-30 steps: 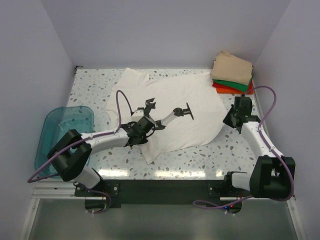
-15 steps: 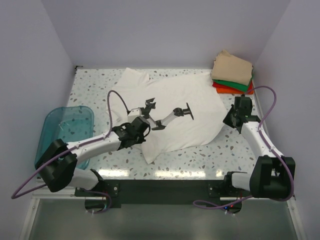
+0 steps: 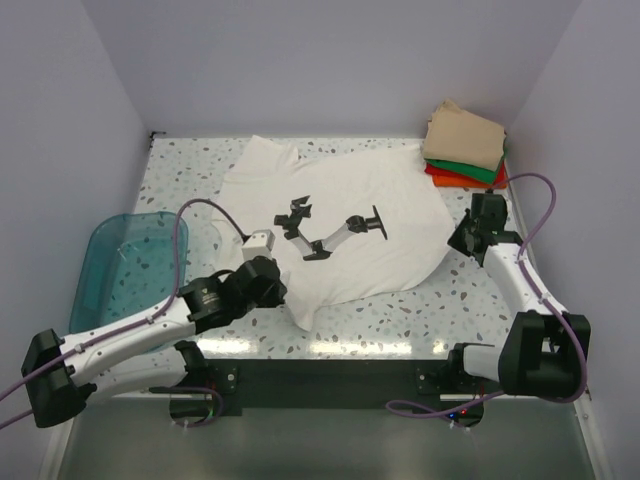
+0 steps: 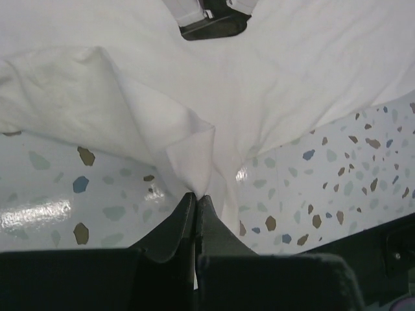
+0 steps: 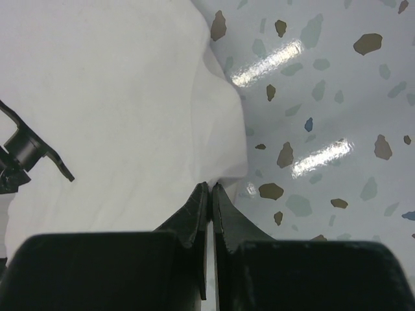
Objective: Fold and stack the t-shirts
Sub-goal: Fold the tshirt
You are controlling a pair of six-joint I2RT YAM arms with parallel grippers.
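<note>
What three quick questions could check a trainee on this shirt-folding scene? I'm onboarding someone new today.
1. True or false: the left claw hangs open above the white t-shirt.
2. Which colour tops the stack of folded tees? A tan, B green, C orange-red.
3. Fill in: the teal plastic bin stands on the robot's ____ side.
Key: 1 false, it is pinched shut on the shirt's edge; 2 A; 3 left.
</note>
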